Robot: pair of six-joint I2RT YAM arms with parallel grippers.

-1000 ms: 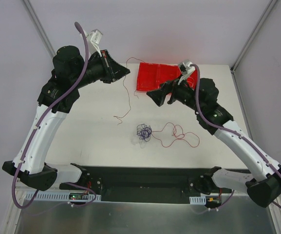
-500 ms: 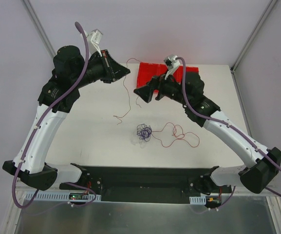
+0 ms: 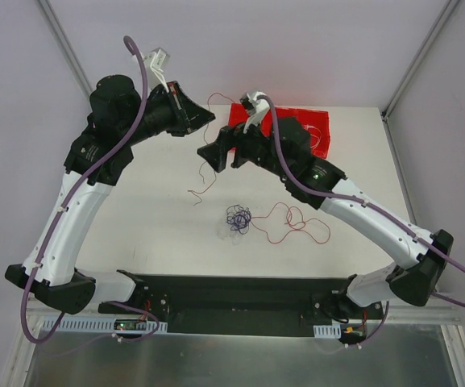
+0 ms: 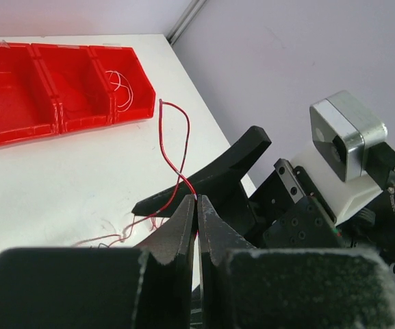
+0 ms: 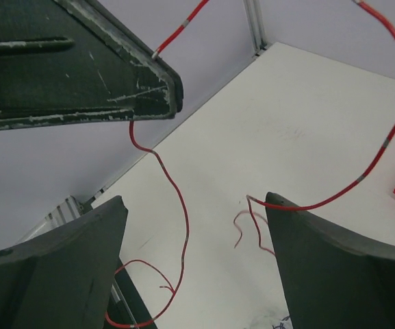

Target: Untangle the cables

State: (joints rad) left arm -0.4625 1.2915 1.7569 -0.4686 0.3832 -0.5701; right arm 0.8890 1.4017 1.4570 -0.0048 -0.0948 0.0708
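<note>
Red cable [image 4: 176, 154], hair-thin, limp and probably slippery, pinched partway along in the closed left gripper [image 4: 197, 205] and dangling to the table [image 3: 135, 218], seemingly between the fingers of the wide-open, empty right gripper [image 5: 194, 205]; best taken just below, clear of the purple-blue clump [image 3: 238, 218].

We see two red cables [image 5: 185, 236], one dark purple-blue cable [image 3: 238, 218] and one white cable [image 4: 120, 86]; the bin [image 4: 46, 113] is red. The bench [image 3: 135, 218] is plain white. The left end effector [image 4: 197, 205] and the right end effector [image 5: 196, 202] are black.
</note>
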